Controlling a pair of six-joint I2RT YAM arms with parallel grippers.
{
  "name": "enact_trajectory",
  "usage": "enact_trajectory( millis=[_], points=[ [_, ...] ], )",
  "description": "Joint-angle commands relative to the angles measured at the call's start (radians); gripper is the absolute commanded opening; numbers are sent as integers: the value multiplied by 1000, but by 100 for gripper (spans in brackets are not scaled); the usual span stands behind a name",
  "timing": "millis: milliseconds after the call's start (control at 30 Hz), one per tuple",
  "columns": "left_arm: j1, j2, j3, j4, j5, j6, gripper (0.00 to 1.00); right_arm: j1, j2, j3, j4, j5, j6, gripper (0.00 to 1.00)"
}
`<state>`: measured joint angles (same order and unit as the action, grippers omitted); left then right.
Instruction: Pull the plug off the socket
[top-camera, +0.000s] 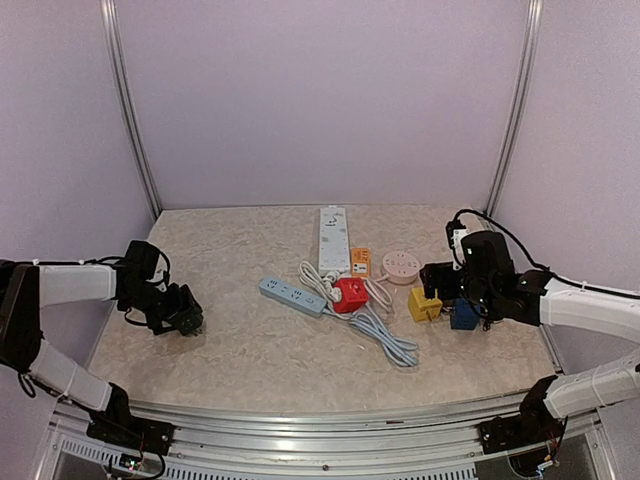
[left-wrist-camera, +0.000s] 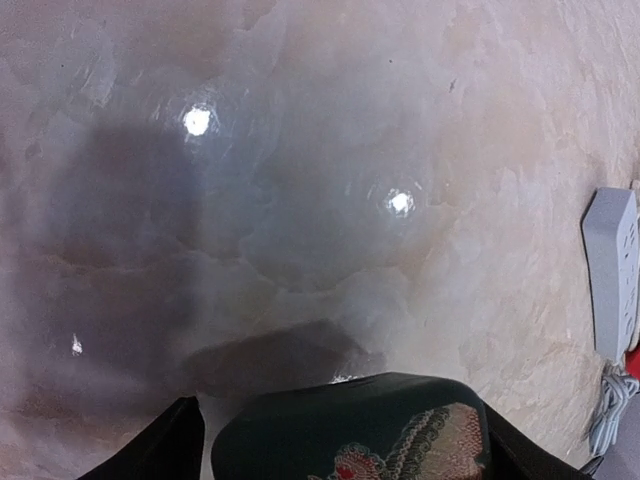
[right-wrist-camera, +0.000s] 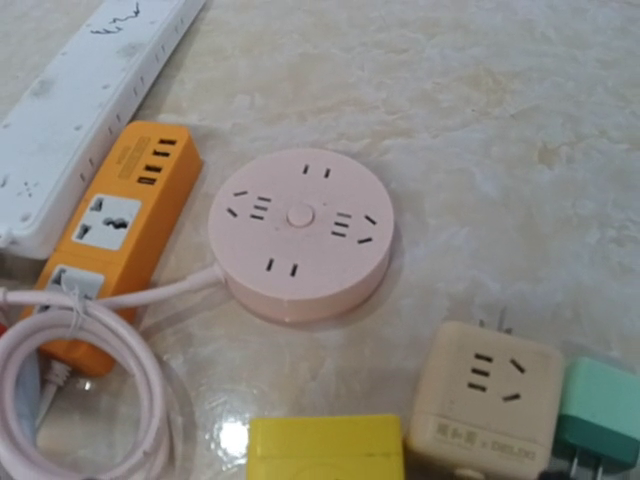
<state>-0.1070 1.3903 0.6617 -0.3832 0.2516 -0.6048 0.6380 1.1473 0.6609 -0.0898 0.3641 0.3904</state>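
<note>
A red plug block (top-camera: 350, 293) sits at the right end of a grey-blue power strip (top-camera: 292, 295) in mid-table, with a coiled white cable (top-camera: 385, 335) beside it. My left gripper (top-camera: 185, 318) is far to the left of it, open around a dark patterned object (left-wrist-camera: 350, 430) just above the table. The strip's end shows at the right edge of the left wrist view (left-wrist-camera: 612, 270). My right gripper (top-camera: 432, 290) is at the right, by a yellow cube (top-camera: 424, 303) that lies at the bottom of the right wrist view (right-wrist-camera: 325, 447). Its fingers are hidden.
A white power strip (top-camera: 333, 240), an orange strip (right-wrist-camera: 115, 225) and a round pink socket (right-wrist-camera: 300, 230) lie at the back. A beige cube adapter (right-wrist-camera: 485, 400) and a green one (right-wrist-camera: 603, 415) sit beside the yellow cube. A blue cube (top-camera: 464, 315) lies under the right arm.
</note>
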Motion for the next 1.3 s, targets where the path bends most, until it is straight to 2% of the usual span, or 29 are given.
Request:
enact_trajectory(
  millis=[0, 133, 400, 633, 733, 833, 900, 1067, 1267],
  points=[
    [7, 15, 5, 6, 4, 20, 87, -11, -27, -15, -13, 13, -5, 93],
    [7, -2, 4, 16, 7, 25, 99, -11, -30, 13, -49, 25, -19, 93],
    [7, -127, -18, 55, -29, 32, 99, -10, -91, 11, -18, -16, -44, 100],
    [7, -283, 29, 25, -71, 66, 99, -11, -135, 18, -23, 59, 8, 100],
    [0, -320, 54, 20, -22, 102, 99, -11, -136, 35, -26, -40, -31, 100],
    [-64, -360, 75, 46, 6, 145, 99, -9, -131, 36, 30, -255, -87, 100],
    [-120, -376, 85, 78, 29, 152, 99, -6, -100, 40, 59, -344, -90, 97],
    [-273, -342, 92, 207, 71, 76, 99, 56, 52, 98, 53, -392, -99, 90],
    [-406, -227, 91, 369, 75, -29, 99, 146, 230, 175, 115, -422, -71, 88]
  ],
)
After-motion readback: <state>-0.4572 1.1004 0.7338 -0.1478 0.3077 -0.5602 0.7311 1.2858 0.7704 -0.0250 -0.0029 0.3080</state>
